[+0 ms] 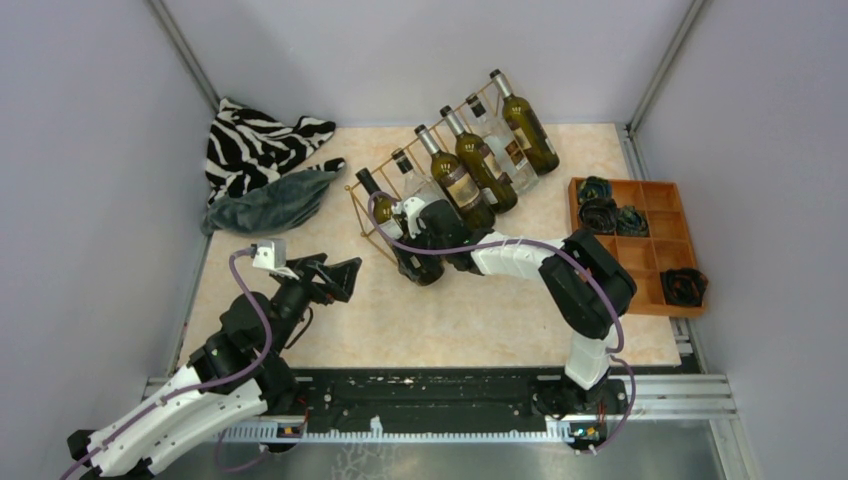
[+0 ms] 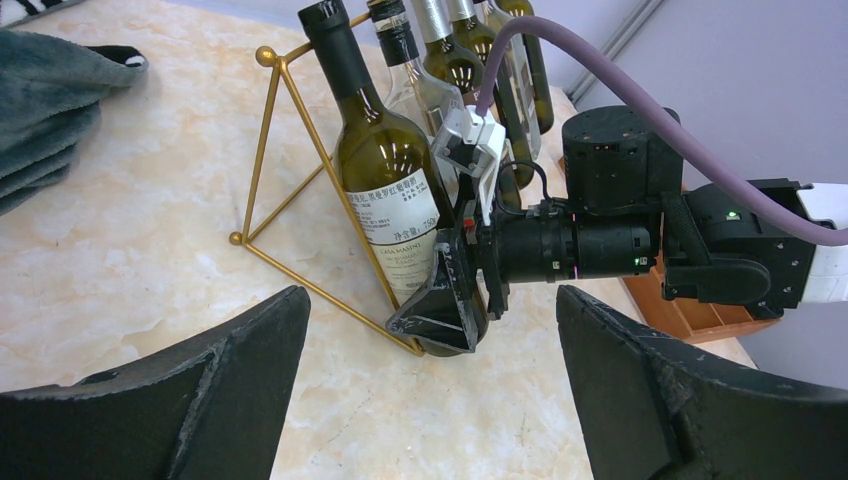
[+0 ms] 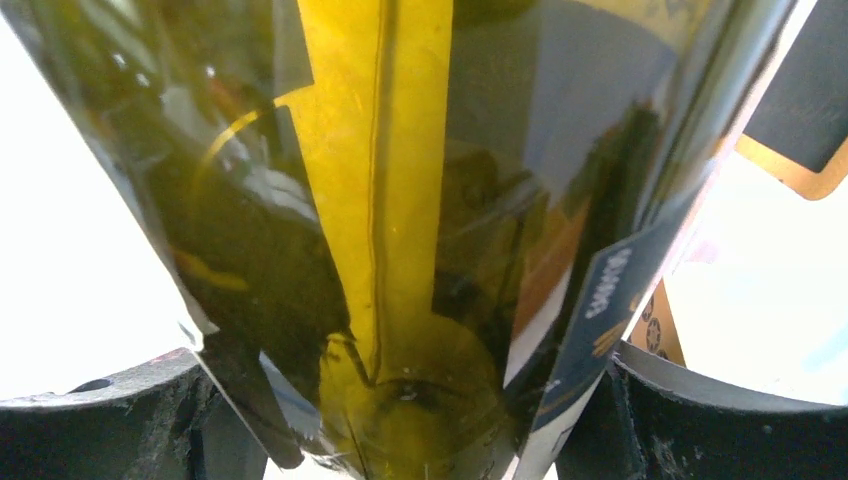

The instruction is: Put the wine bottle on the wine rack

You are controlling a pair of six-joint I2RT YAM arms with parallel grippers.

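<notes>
Bottle [image 2: 385,170] leaning in end cell of rack [image 2: 264,56], its base between the right fingers [image 3: 100,420]; grasp or release indeterminable. Left fingers [image 2: 200,400] spread wide, empty, bottle ahead of them.

My left arm comes up from the near left corner, bent at the elbow. My left gripper [image 1: 340,280] hangs in the air, its fingers [image 2: 250,350] spread wide, pointing to the right. My right arm goes up from the near right, bends, and stretches out to the left. My right gripper [image 2: 445,300] is down low, with one finger on each side of the wine bottle [image 2: 385,170]. I cannot tell if it squeezes.
</notes>
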